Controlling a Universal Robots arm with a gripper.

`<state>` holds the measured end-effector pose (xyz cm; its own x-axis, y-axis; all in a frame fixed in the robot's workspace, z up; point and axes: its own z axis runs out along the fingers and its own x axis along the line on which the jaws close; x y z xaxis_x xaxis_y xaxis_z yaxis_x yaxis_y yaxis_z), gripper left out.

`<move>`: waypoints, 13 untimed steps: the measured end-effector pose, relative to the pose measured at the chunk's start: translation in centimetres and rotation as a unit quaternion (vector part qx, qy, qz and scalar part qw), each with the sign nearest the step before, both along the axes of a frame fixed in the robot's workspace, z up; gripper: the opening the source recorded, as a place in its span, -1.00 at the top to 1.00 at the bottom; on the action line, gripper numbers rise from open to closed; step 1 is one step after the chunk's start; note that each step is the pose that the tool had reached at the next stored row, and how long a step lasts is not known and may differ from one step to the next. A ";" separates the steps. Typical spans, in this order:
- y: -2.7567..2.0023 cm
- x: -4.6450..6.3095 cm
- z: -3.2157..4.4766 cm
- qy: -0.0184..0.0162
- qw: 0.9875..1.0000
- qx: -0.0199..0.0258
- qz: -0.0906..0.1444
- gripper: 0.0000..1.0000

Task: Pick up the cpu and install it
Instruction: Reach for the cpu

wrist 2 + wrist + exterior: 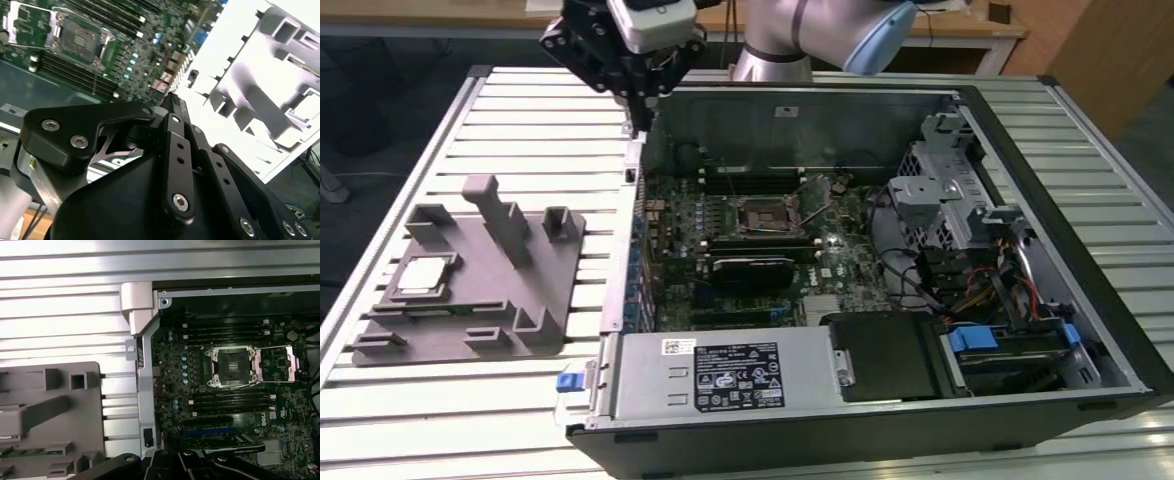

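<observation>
The cpu (424,275), a pale silver square, lies flat in a recess of the grey fixture block (520,300) on the slatted table, at the exterior view's left. In the second wrist view the cpu (306,107) is a washed-out square on the fixture (250,95). My black gripper (643,118) hangs high over the far left corner of the open computer case (1067,200), well away from the cpu. The empty black socket (761,215) sits mid-motherboard, and is seen as the socket (232,367) and the socket (80,35) in both wrist views. Nothing is seen in the gripper (172,100).
The case's upright metal wall (640,200) stands between the fixture and the motherboard. Memory slots (230,402) flank the socket. A drive cage (947,170), cables and a power supply box (720,375) fill the case's right and front. The fixture has a tall post (500,215).
</observation>
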<state>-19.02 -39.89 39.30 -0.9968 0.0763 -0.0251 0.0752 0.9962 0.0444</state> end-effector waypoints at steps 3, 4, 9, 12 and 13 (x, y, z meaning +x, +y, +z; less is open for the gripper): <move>0.00 -1.0 0.00 0.000 1.000 0.000 0.000 0.79; 0.00 -1.3 0.00 0.000 1.000 0.000 0.000 0.79; 0.00 -3.1 -0.01 0.000 1.000 0.000 0.000 0.79; 0.00 -4.1 -0.01 0.000 1.000 0.000 0.000 0.79; 0.00 -4.3 -0.01 0.000 1.000 0.000 0.000 0.79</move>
<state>-23.31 -39.89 39.29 -0.9968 0.0763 -0.0255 0.0752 0.9962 0.0444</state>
